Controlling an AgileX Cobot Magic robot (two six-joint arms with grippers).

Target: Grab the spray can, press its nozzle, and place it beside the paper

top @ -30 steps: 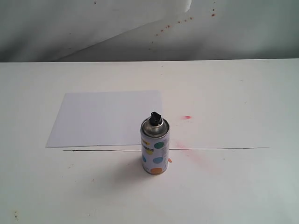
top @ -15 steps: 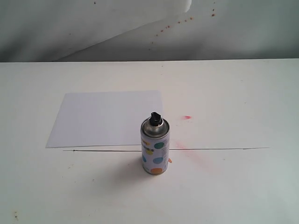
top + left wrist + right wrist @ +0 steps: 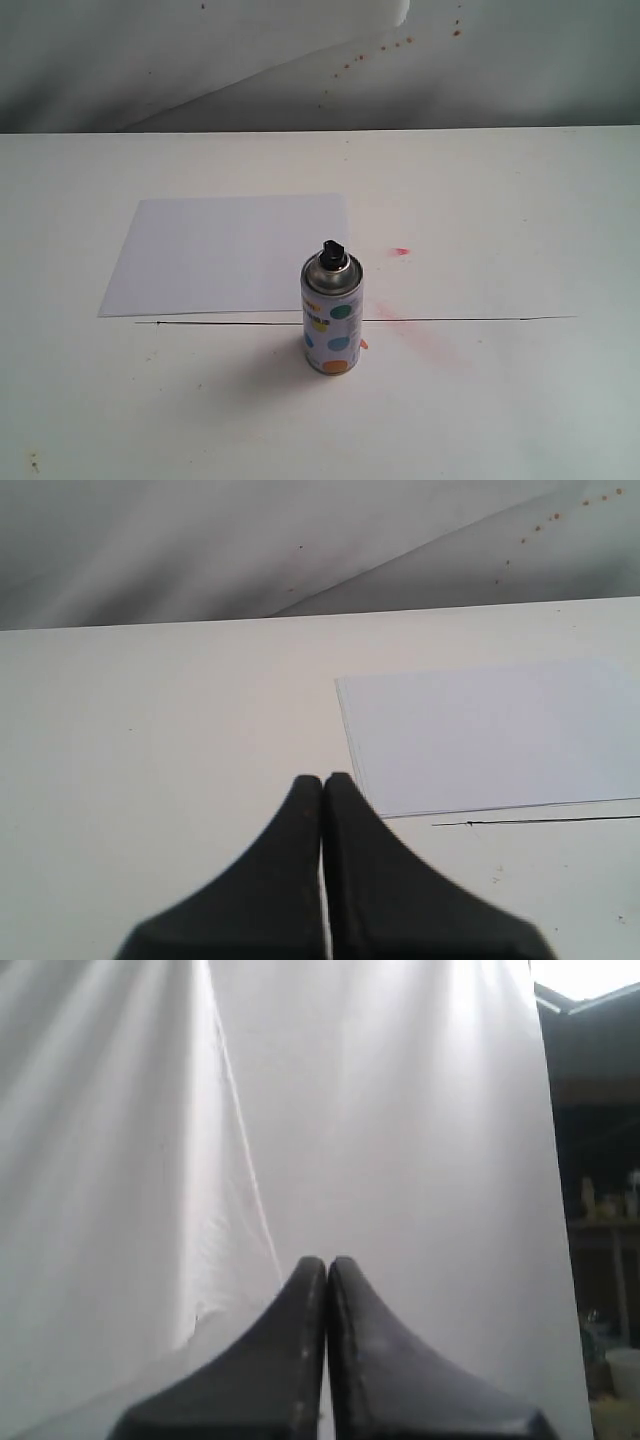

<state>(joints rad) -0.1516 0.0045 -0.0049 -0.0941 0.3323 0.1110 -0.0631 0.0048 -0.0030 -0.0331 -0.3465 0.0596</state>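
The spray can stands upright on the white table, its black nozzle on top, at the front right corner of the white paper. Neither arm appears in the exterior view. In the left wrist view my left gripper is shut and empty, held above the table, with the paper ahead of it; the can is out of that view. My right gripper is shut and empty too, facing a white cloth backdrop; no can or paper shows there.
A thin black line runs across the table beside the can. Pink paint stains mark the table right of the paper. A white cloth backdrop with small red spots hangs behind the table.
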